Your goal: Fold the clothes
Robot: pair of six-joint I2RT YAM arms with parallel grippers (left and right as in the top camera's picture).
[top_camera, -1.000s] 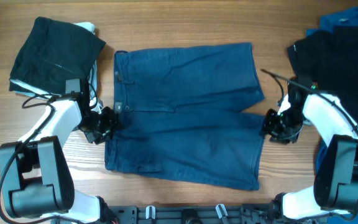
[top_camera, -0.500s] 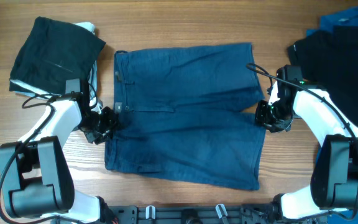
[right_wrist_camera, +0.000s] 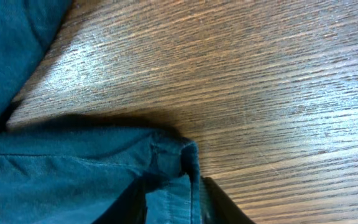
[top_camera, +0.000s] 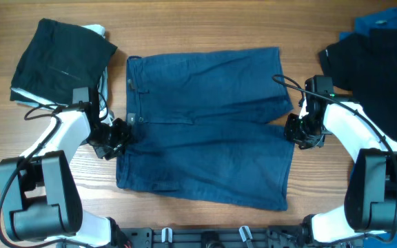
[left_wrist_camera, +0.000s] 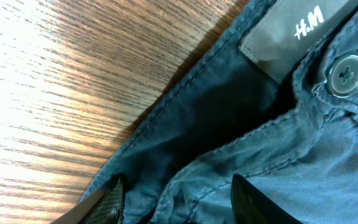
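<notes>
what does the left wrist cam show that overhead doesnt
Only the left wrist view: the H&M lettering on the grey label and a close look at the button at the waistband, and the left hand's fingers standing either side of the waistband edge. Only overhead: the navy shorts spread out whole, the right hand at a leg hem, a folded black garment at far left, and black and blue clothes at the right edge. Both: the navy shorts, the left hand at the waistband, and the wooden table.
</notes>
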